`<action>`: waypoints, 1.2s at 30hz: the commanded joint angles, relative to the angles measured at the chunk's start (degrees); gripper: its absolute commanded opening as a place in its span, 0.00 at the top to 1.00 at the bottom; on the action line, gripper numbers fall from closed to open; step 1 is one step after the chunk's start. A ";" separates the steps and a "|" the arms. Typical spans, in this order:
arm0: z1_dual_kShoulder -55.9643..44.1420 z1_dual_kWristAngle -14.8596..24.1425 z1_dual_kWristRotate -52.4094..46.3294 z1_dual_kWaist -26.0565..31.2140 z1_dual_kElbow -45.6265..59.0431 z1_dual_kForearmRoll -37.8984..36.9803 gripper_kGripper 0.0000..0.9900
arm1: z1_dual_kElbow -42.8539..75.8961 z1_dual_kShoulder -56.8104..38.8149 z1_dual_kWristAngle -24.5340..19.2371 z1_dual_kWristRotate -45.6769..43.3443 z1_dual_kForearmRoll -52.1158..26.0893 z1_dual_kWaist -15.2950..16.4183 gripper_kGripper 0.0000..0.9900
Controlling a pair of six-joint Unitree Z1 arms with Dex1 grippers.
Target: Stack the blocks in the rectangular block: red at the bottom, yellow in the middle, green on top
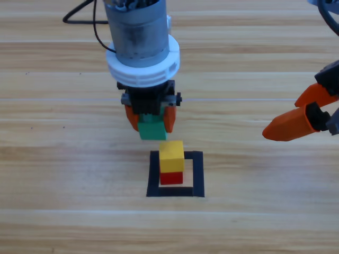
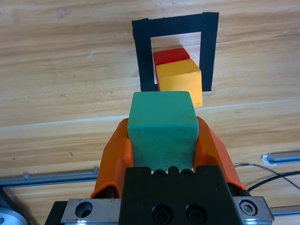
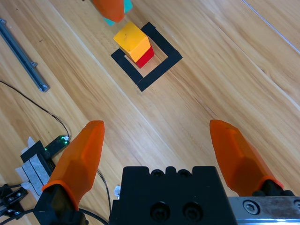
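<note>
Two cubes are stacked inside the black tape square (image 1: 197,174): the yellow cube (image 1: 172,156) sits on the red cube (image 1: 171,178). The left gripper (image 1: 151,120) clamps the green cube (image 1: 152,127) between its jaws, held above the table just behind the stack. The right gripper (image 1: 296,114) waits at the right edge, jaws spread wide and holding nothing.

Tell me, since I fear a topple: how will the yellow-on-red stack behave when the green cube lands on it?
Probably steady: the yellow cube rests flat on the red cube, though not squarely. A sideways nudge from the left gripper, shut on the green cube, could likely slide it off, as both look light and matte.
</note>
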 commanded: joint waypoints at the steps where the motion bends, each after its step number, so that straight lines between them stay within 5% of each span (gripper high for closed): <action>1: 4.73 -2.06 -1.97 -1.03 -1.62 0.42 0.96 | -0.51 3.76 -1.49 0.25 -1.21 1.30 0.00; 36: 7.81 -1.36 -2.23 -1.91 -4.08 0.42 0.96 | -0.51 3.33 -1.75 0.33 -1.21 1.39 0.00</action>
